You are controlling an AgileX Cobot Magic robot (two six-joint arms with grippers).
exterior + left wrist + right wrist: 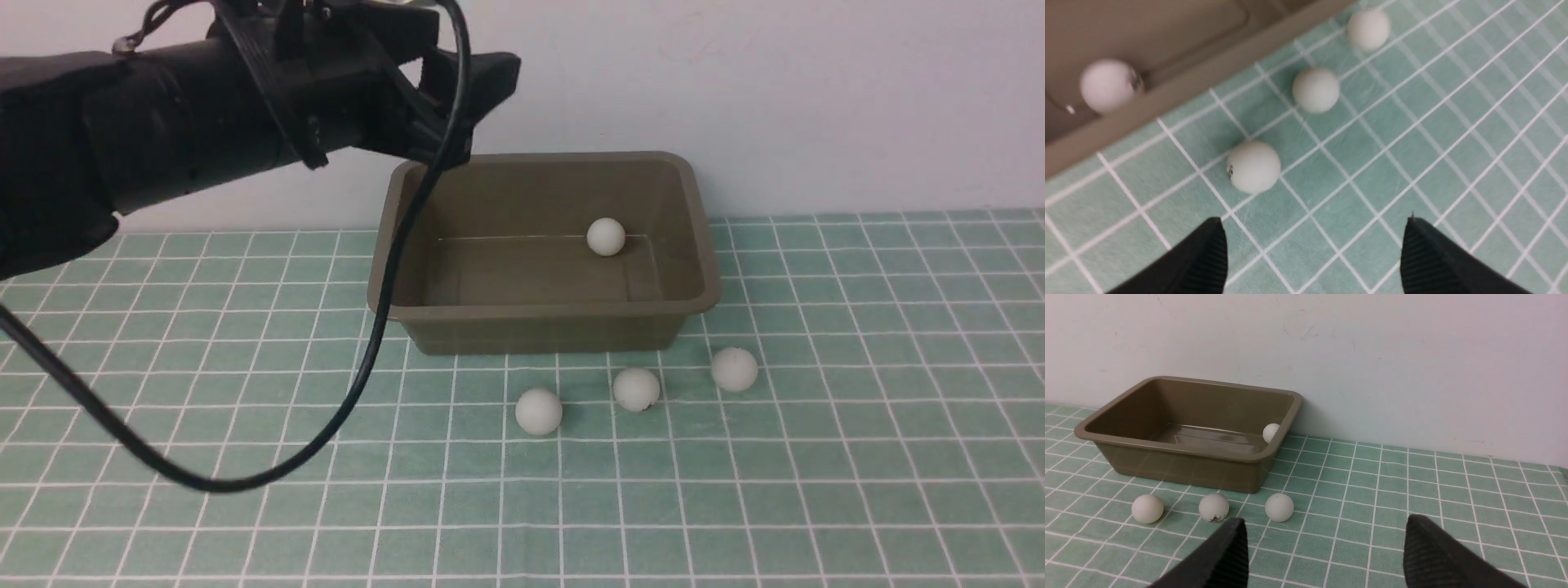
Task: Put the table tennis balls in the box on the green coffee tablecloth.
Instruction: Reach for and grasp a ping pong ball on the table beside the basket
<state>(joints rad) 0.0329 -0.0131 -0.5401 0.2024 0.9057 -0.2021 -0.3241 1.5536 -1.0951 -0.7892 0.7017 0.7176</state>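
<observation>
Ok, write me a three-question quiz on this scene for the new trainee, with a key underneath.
1. How many table tennis balls lie inside the box?
2. True or false: the left end effector is open and holds nothing.
3. The other three balls rest on the green coffee tablecloth: A) on the box's robot-facing side; B) behind the box, by the wall; C) to the box's left.

Key: 1. Two. 2. True. 3. A.
</observation>
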